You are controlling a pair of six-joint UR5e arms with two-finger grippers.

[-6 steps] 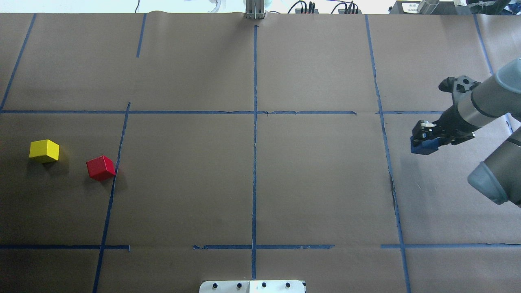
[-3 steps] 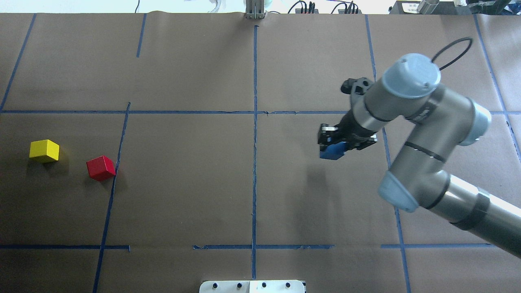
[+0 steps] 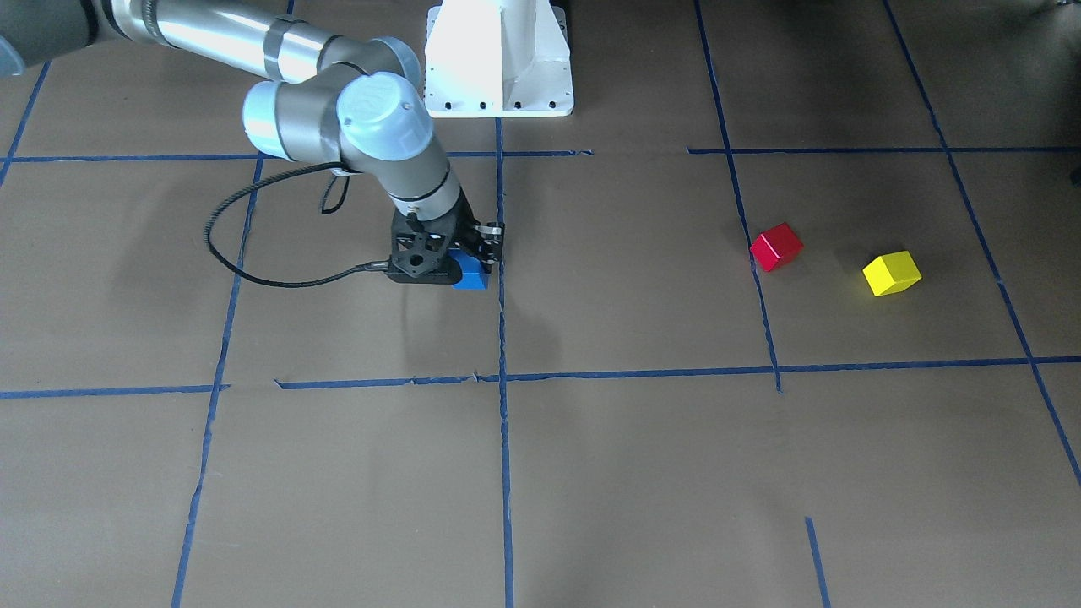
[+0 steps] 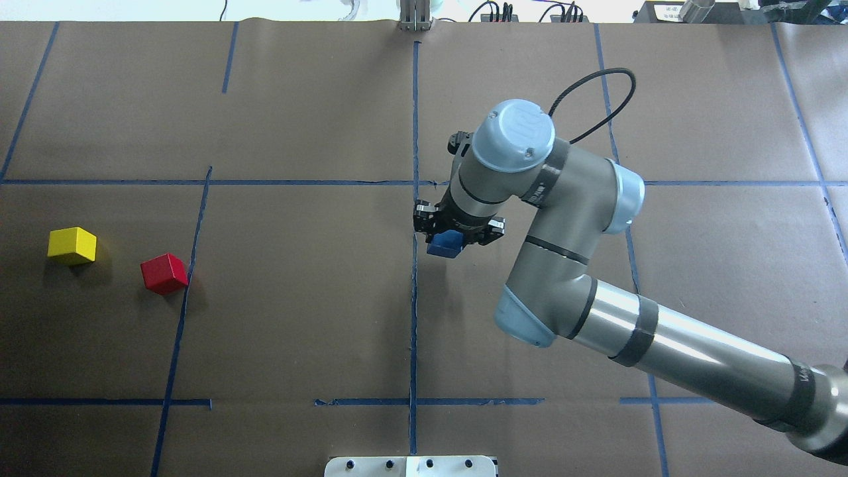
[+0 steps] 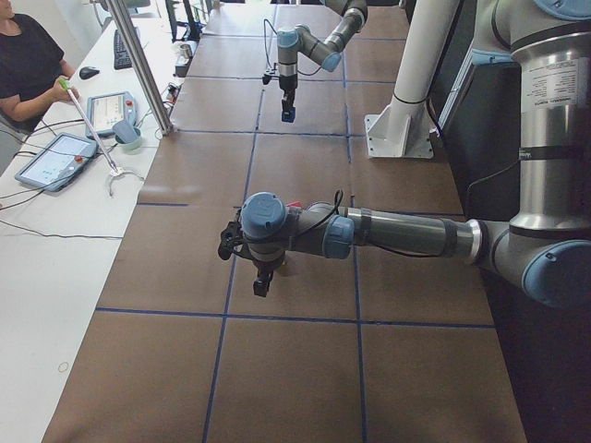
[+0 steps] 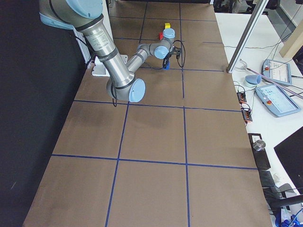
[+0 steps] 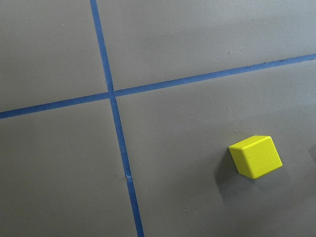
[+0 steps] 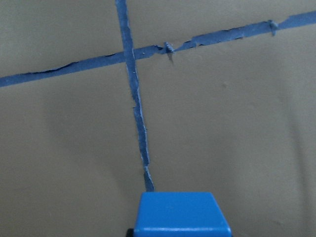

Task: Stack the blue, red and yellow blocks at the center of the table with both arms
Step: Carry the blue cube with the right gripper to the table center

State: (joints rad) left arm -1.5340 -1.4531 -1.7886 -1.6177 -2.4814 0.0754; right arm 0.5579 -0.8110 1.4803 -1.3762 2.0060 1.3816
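The right gripper [image 4: 457,233] clamps the blue block [image 4: 444,246] between its jaws, just beside the tape [image 4: 414,298]. For the left gripper [image 5: 262,282], I cannot tell.

Bench [image 4: 298,318] is covered w/ brown paper, marked into squares by blue tape lines [image 4: 415,318]. The tape is ragged & torn near the middle crossing. White side desk [image 5: 37,277] runs along the side opp. the robot. Operator [image 5: 28,60] in a black top sits there, w/ keyboard [image 5: 123,51] & mouse [image 5: 89,72] close by. Two touchscreen pendants [image 5: 54,159] lie on the desk near the foot of a slanted metal post [image 5: 138,69]. Black cables [image 4: 493,12] bunch at the bench's far edge.
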